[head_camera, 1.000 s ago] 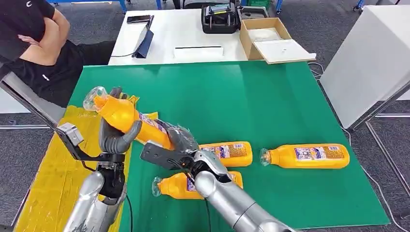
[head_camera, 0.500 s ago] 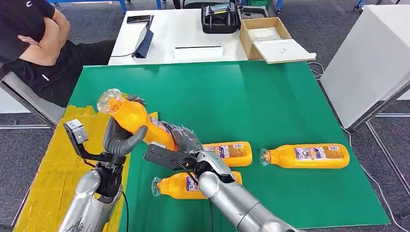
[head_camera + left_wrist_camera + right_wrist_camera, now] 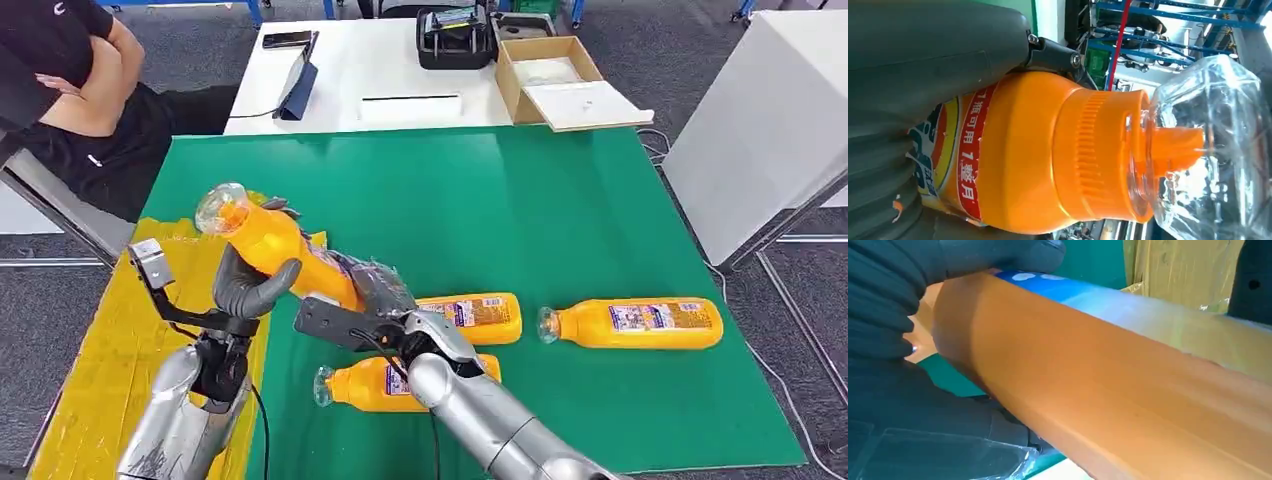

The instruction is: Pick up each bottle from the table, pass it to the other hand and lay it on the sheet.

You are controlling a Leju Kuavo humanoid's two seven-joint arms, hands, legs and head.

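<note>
Four orange bottles are seen, one of them, the held bottle [image 3: 275, 247], raised above the left edge of the green table [image 3: 560, 200], tilted with its clear cap [image 3: 218, 205] pointing up and away. Its neck end is gripped by the left hand [image 3: 250, 285], and its base end is clasped by the right hand [image 3: 375, 290]. The yellow sheet [image 3: 110, 350] is spread just beneath, while three lying bottles [image 3: 630, 322] are left on the table.

— Any writing you can read?
— On the held bottle [image 3: 1013, 150], the red label band [image 3: 970, 155] carries white characters, "可用 1 整月".
— And the labels on the other bottles?
— Too small to read.
</note>
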